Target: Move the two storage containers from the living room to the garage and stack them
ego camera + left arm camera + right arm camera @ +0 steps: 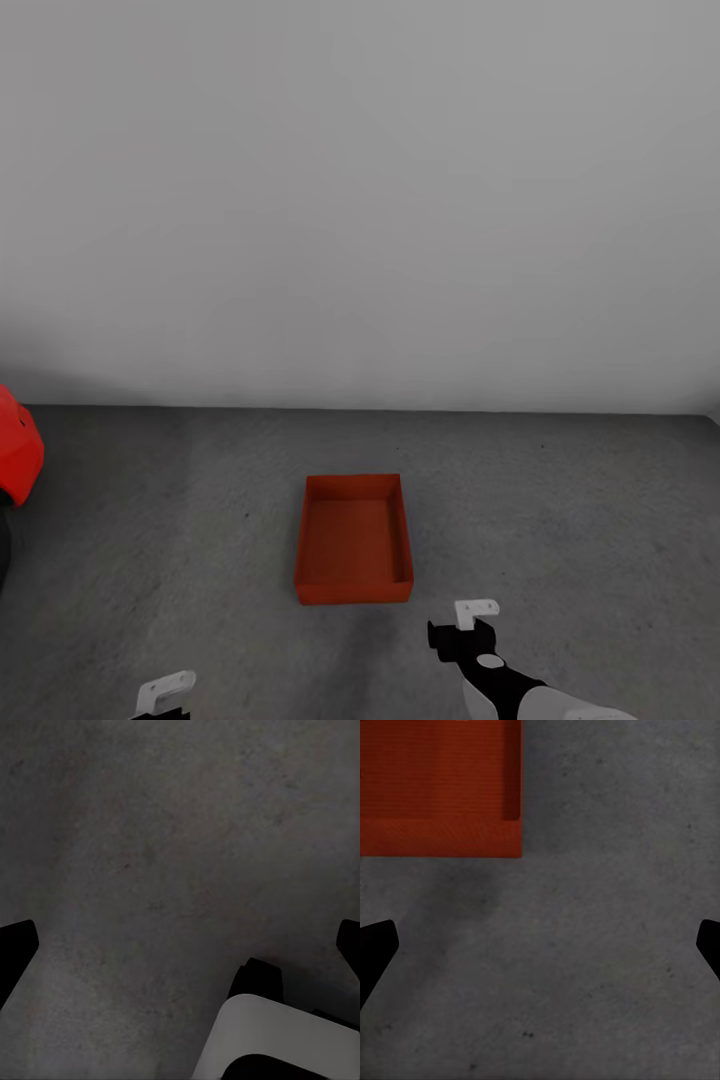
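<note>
One red-orange storage container (pixel 353 540) stands open-topped and empty on the grey concrete floor (pixel 560 500) of the garage, a little short of the white wall. Its corner (pixel 439 787) shows in the right wrist view. My right gripper (pixel 540 945) hangs open over bare concrete just beside the container's near right corner, holding nothing; its arm (pixel 500 680) comes in at the lower right. My left gripper (pixel 180 941) is open too, over bare floor, with its arm (pixel 165 692) at the lower left. The living room is out of view.
The nose of a glossy red car (pixel 18 450) pokes in at the left edge. A plain white wall (pixel 360 200) closes the space behind the container. A white and black part of the robot (pixel 270 1035) sits under the left gripper.
</note>
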Tool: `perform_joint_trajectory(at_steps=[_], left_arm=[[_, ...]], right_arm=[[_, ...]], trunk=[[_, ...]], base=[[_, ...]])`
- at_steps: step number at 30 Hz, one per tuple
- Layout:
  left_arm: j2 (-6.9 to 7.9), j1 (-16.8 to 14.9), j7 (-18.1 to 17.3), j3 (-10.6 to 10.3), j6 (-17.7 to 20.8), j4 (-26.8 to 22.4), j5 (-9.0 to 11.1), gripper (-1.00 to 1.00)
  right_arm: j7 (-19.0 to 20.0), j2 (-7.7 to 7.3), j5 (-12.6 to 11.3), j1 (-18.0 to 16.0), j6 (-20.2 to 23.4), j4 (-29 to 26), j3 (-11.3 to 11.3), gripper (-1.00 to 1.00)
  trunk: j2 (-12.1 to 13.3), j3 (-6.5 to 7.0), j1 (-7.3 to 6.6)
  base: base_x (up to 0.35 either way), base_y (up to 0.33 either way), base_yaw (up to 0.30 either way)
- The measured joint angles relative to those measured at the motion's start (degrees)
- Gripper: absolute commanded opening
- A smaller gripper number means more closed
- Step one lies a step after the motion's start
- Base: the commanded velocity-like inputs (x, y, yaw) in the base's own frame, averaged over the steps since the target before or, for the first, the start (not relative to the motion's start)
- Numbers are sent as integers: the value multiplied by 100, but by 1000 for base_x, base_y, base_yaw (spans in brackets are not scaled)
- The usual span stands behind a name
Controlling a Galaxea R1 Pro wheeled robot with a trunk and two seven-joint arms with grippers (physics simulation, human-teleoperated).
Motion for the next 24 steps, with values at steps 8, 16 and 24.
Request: perform_joint_trajectory(at_steps=[8,16,24], left_arm=[[12,1,1,0,2,6,4,100],[10,0,1,0,1,9,4,100],[9,-12,-4,0,-4,4,-13,100]], right_arm=[[20,2,8,1,-7,-3,4,100],[17,-33,13,82,93,35,3,100],[39,-224,17,564,542,59,9,100]], trunk=[[0,1,0],[0,1,0],[0,1,0]], base=[[0,0,0],[0,0,0],[0,0,0]])
